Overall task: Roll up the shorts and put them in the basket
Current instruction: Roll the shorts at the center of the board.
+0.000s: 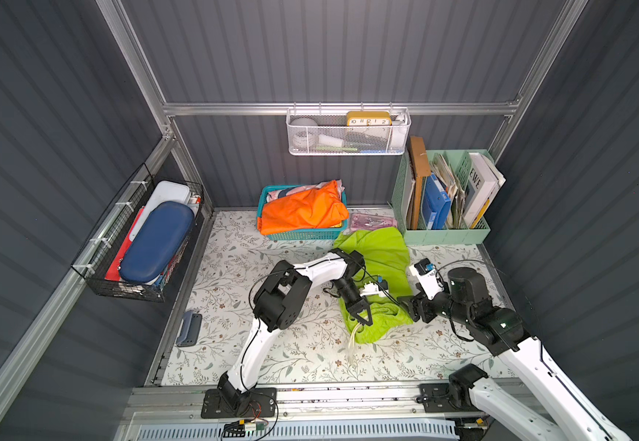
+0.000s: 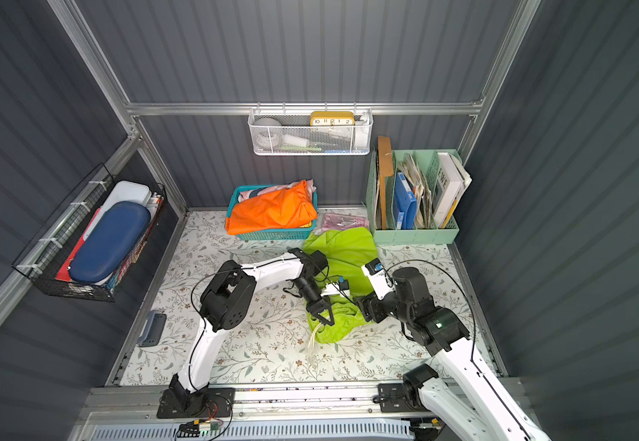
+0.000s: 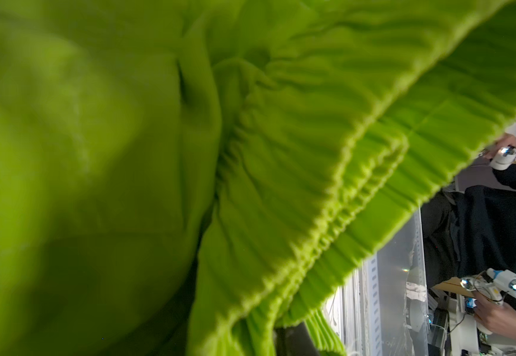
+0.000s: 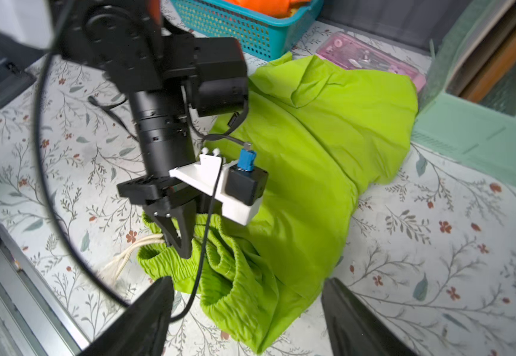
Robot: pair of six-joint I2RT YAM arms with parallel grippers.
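The lime-green shorts point(image 1: 381, 256) point(image 2: 346, 250) point(image 4: 327, 148) lie crumpled on the floral table, legs toward the back. The gathered waistband is folded over at the near end, and the cream drawstring point(image 1: 353, 340) point(image 4: 133, 249) trails from it. My left gripper point(image 1: 363, 320) point(image 2: 323, 319) point(image 4: 179, 243) points down and is shut on the waistband next to the drawstring. The left wrist view is filled by green fabric point(image 3: 250, 172), which hides the jaws. My right gripper point(image 1: 409, 307) point(image 2: 363, 309) point(image 4: 244, 288) is open, one finger on each side of the folded waistband end, apart from it.
A teal basket point(image 1: 306, 233) holding an orange garment point(image 1: 302, 210) stands behind the shorts, and a pink case point(image 1: 371, 221) lies beside it. A mint file organizer point(image 1: 447, 233) fills the back right corner. A grey-blue punch point(image 1: 189, 328) lies at the left edge.
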